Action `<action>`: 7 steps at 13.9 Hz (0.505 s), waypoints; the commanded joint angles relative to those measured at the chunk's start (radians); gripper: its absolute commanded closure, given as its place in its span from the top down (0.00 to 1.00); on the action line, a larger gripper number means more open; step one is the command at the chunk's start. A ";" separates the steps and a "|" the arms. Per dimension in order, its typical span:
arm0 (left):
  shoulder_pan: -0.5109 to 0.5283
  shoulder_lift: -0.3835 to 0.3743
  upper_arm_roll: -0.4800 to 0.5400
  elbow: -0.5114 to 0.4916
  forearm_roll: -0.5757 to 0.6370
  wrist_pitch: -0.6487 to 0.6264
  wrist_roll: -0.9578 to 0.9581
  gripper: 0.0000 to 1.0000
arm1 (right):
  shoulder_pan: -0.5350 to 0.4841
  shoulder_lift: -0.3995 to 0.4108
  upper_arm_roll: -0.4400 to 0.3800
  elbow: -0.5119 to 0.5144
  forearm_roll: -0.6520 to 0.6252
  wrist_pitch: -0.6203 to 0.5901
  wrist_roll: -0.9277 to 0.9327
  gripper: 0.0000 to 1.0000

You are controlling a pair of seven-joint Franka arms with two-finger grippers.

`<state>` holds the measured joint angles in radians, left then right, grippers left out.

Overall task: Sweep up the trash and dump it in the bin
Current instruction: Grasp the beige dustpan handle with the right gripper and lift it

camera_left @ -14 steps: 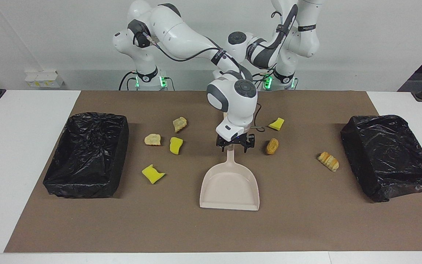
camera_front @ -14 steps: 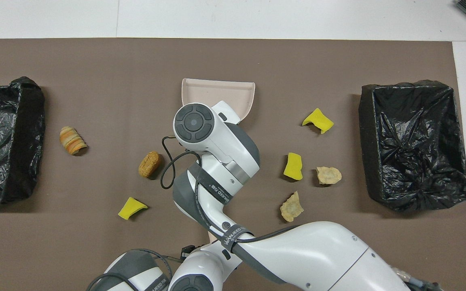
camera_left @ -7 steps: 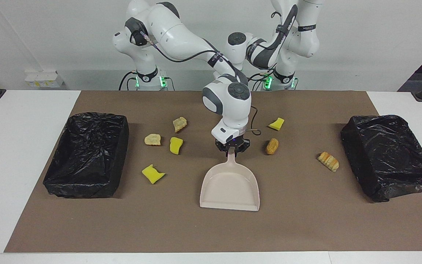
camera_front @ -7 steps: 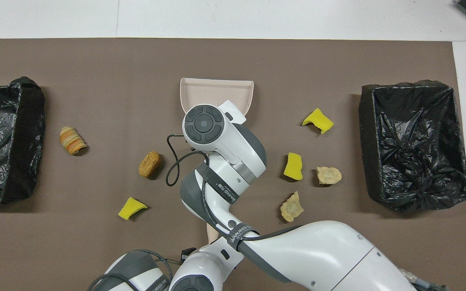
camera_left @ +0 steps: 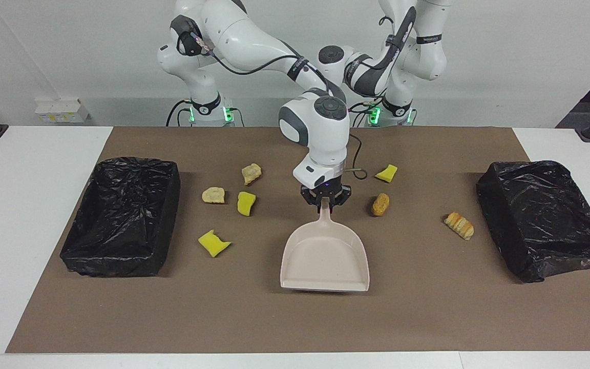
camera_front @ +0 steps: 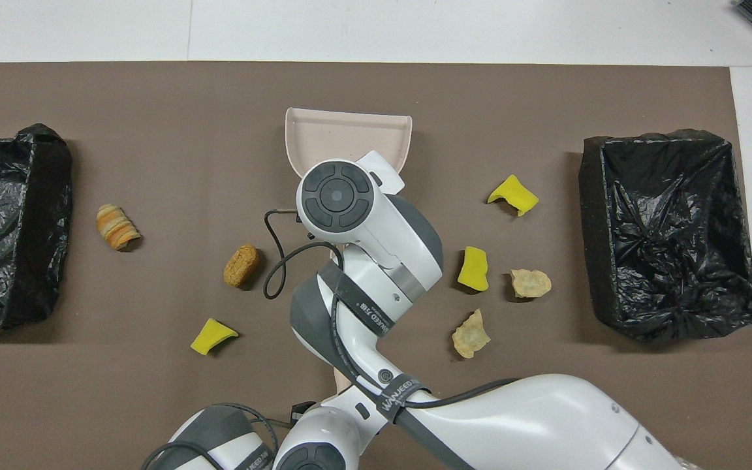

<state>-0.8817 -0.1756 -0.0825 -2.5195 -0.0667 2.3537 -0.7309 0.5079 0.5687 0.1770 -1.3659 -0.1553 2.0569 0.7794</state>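
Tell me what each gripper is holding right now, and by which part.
The right gripper is shut on the dustpan, gripping the end of its handle. The left gripper is hidden by the arms, so its hold cannot be told.

Scraps [camera_left: 246, 203] and bins [camera_left: 121, 215] flank the dustpan [camera_left: 324, 259]; bare mat [camera_left: 295, 323] lies farther from the robots.

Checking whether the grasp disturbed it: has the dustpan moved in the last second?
Yes. The dustpan has shifted slightly away from the robots, toward the mat's outer edge.
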 commanded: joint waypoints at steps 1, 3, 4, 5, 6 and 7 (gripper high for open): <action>-0.017 -0.024 0.013 -0.021 -0.012 -0.019 -0.011 0.00 | -0.052 -0.081 0.010 -0.045 0.045 -0.039 -0.142 0.00; -0.019 -0.034 0.015 -0.019 -0.012 -0.095 -0.010 0.00 | -0.075 -0.130 0.010 -0.048 0.066 -0.101 -0.286 0.00; -0.010 -0.054 0.017 -0.018 -0.010 -0.134 -0.010 0.00 | -0.086 -0.151 0.010 -0.051 0.066 -0.145 -0.351 0.00; -0.005 -0.076 0.018 -0.018 -0.012 -0.152 -0.007 0.00 | -0.088 -0.173 0.010 -0.058 0.066 -0.190 -0.433 0.00; 0.016 -0.103 0.018 -0.019 -0.010 -0.181 -0.005 0.00 | -0.091 -0.202 0.009 -0.079 0.066 -0.222 -0.516 0.00; 0.048 -0.132 0.020 -0.015 -0.010 -0.215 0.001 0.00 | -0.106 -0.232 0.009 -0.116 0.066 -0.241 -0.596 0.00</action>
<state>-0.8735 -0.2235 -0.0699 -2.5174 -0.0667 2.2054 -0.7349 0.4250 0.4162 0.1774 -1.3842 -0.1037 1.8330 0.3174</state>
